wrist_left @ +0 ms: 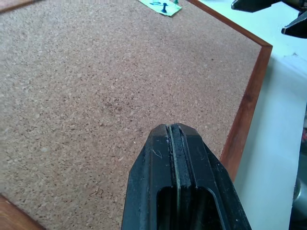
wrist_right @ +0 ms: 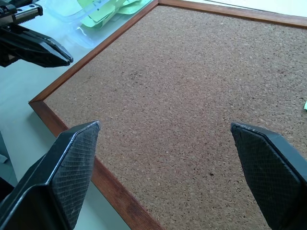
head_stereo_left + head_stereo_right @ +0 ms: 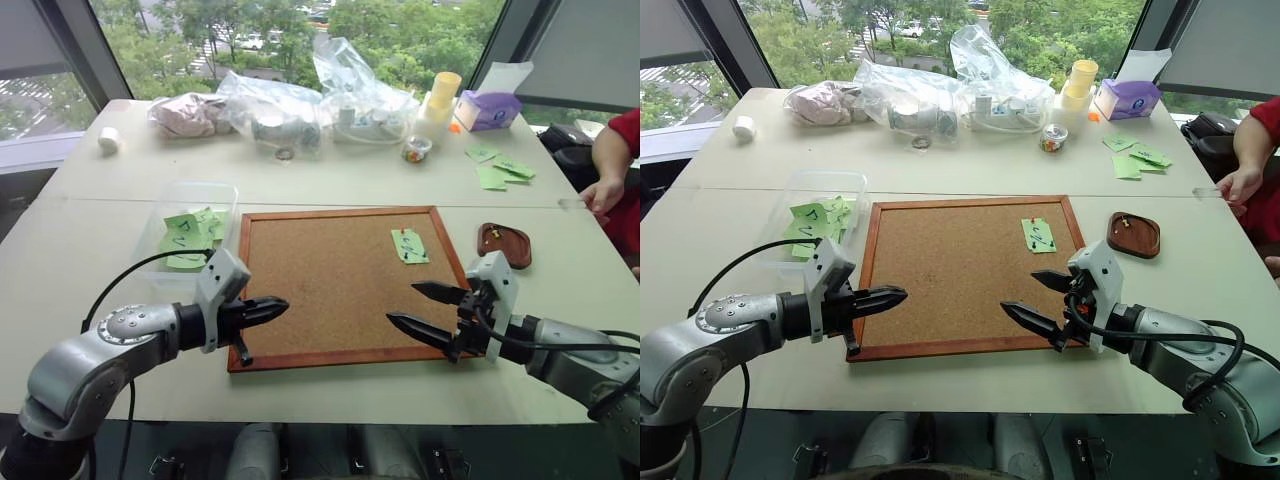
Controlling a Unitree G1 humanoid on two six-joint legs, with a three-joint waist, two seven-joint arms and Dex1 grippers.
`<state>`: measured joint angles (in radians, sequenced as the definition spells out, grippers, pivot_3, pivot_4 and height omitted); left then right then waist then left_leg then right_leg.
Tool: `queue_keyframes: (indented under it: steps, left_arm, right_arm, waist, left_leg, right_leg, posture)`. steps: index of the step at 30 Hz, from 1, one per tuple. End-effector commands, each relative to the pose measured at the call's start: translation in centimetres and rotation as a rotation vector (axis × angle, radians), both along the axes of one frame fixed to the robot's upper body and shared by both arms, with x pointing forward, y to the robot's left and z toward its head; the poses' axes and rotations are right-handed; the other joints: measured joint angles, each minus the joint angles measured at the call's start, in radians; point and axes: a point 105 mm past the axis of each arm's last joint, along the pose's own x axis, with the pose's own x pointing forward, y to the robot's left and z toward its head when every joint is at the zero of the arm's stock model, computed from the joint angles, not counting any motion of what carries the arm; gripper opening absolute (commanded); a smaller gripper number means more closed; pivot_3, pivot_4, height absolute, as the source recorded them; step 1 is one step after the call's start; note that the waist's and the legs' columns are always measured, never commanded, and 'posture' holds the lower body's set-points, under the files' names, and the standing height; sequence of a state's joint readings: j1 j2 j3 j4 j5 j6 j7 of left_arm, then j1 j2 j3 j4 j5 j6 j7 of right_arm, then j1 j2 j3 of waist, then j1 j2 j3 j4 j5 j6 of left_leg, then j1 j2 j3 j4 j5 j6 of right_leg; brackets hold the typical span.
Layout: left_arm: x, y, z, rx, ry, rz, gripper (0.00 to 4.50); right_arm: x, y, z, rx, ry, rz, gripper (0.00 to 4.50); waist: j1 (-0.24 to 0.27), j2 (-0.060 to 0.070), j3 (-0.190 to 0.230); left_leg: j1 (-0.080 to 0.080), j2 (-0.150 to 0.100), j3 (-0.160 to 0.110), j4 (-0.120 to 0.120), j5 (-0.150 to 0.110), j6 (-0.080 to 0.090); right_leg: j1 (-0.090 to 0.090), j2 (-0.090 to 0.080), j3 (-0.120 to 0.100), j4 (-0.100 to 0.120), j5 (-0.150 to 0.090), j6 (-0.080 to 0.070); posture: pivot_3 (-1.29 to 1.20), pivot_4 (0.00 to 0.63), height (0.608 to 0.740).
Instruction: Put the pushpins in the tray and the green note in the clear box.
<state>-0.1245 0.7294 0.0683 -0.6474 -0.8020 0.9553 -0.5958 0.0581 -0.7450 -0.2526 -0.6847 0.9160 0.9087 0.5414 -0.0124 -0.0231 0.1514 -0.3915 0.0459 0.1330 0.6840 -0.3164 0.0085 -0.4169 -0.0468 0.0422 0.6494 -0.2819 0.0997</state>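
One green note (image 3: 409, 245), scribbled, sits pinned at the corkboard's (image 3: 330, 290) two o'clock corner; bare cork spreads between closed left gripper (image 3: 278, 307) and wide-open, empty right gripper (image 3: 425, 308); tray (image 3: 503, 244) just beyond the frame.

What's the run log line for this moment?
left gripper shut, empty | right gripper open, empty | green note pinned on corkboard

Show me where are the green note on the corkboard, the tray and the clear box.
green note (image 3: 409, 246), left eye view, middle of the paper.
tray (image 3: 505, 247), left eye view, its bare dark inside.
clear box (image 3: 196, 189), left eye view, its far rim.
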Motion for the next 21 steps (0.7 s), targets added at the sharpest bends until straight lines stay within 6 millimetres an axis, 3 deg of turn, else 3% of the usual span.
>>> queue_keyframes:
  steps: [1, 7, 14, 21]
  left_arm:
    - [1.1, 0.4, 2.2, -0.057, -0.058, 0.023, 0.03]
    - [2.3, -1.7, 1.4, 0.053, -0.114, -0.083, 0.03]
    - [3.5, -2.2, -1.5, 0.195, -0.113, -0.133, 0.03]
    - [3.2, -2.5, -3.7, 0.247, -0.046, -0.188, 0.03]
  right_arm:
    - [1.8, -0.4, 1.5, -0.012, -0.103, -0.064, 4.5]
    - [5.3, -1.6, 2.6, -0.015, -0.172, -0.178, 4.5]
    - [10.3, -3.3, 1.1, -0.119, -0.184, -0.35, 4.5]
    - [13.2, -3.0, 0.2, -0.135, -0.173, -0.309, 4.5]
  waist:
    - [-0.001, 0.0, 0.0]
    - [-0.001, 0.0, 0.0]
    - [-0.003, 0.0, 0.0]
    - [-0.002, 0.0, 0.0]
  left_leg:
    - [0.0, 0.0, 0.0, 0.0, 0.0, 0.0]
    - [0.0, -0.001, 0.0, 0.0, 0.002, -0.004]
    - [-0.001, -0.001, 0.001, 0.0, 0.002, -0.004]
    - [-0.002, -0.001, 0.002, 0.0, 0.002, -0.004]
  right_leg:
    - [0.0, 0.0, 0.0, 0.0, 0.0, 0.0]
    - [0.0, 0.001, 0.0, 0.0, 0.0, 0.0]
    - [-0.002, 0.001, 0.0, 0.0, 0.001, 0.002]
    - [-0.003, 0.001, 0.001, 0.0, 0.002, 0.003]
  posture:
    - [0.0, 0.15, 0.735]
    - [0.0, 0.15, 0.735]
    - [0.0, 0.15, 0.735]
    - [0.0, 0.15, 0.735]
